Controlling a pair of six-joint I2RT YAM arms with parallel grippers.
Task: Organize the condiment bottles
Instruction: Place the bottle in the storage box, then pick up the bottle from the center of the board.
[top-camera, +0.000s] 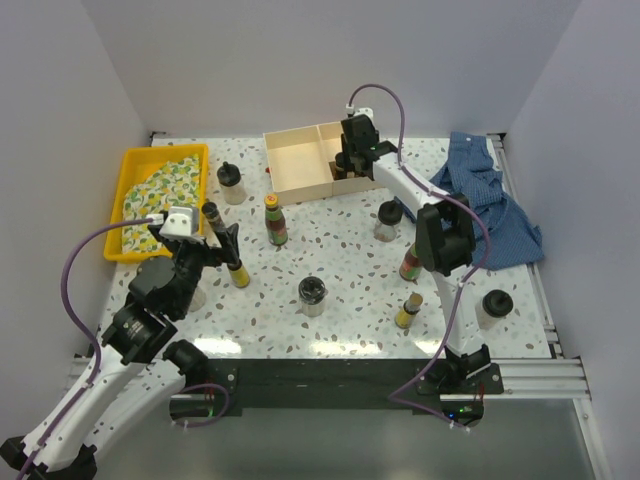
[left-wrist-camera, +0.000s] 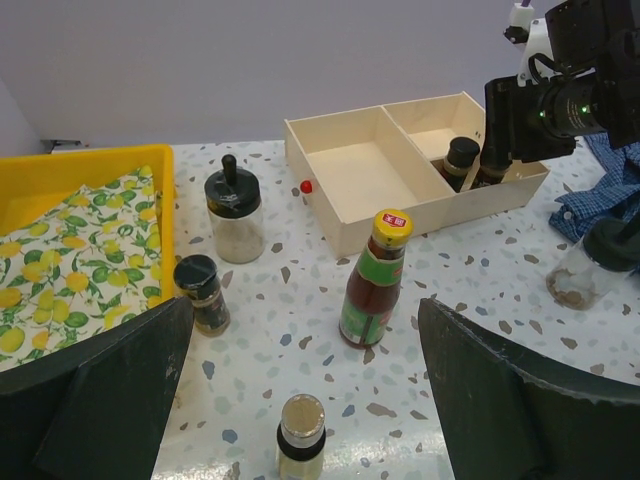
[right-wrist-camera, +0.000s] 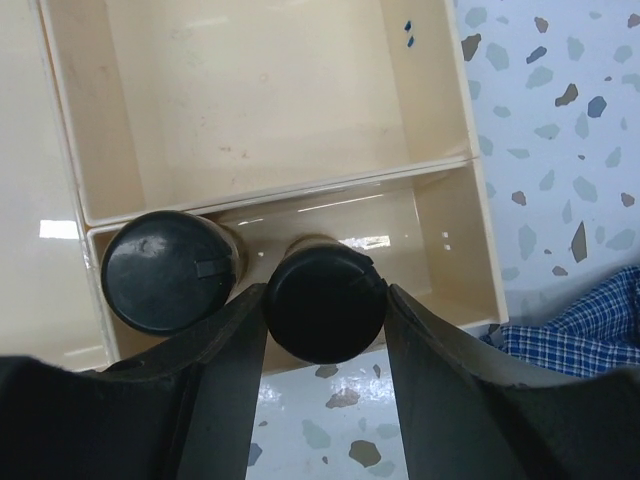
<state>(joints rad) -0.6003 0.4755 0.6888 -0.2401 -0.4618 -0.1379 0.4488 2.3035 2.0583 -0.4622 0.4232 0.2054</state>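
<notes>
While the right gripper (right-wrist-camera: 325, 318) lets go of a small black-capped bottle (right-wrist-camera: 325, 295) in the box, the left gripper (left-wrist-camera: 305, 320) gapes empty; it seems light, rigid, slick.

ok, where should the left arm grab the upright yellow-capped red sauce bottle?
By the neck just under the yellow cap, coming down from above: the red sauce bottle stands upright, and a small bottle in front likely blocks a low approach.
</notes>
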